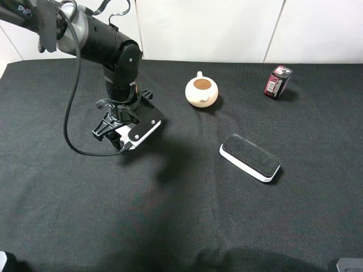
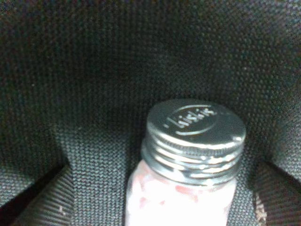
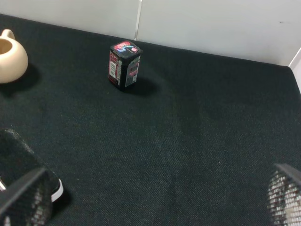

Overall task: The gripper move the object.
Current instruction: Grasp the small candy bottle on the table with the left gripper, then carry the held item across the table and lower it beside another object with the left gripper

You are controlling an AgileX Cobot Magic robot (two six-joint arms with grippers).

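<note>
The shaker bottle (image 2: 188, 165) is seen between the left gripper's (image 1: 122, 135) jaws, cap pointed outward. Whether it is clamped cannot be told.

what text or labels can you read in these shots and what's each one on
"PiP": white letters on the left arm, cut off by the frame edge.
Embossed script word on the grey metal cap of the white bottle: too blurred to read.
Printed label on the dark red box: too small to read.

bottle (image 2: 181, 200): base cut off, body blurred | left pincer (image 1: 120, 136): fingertips hidden
</note>
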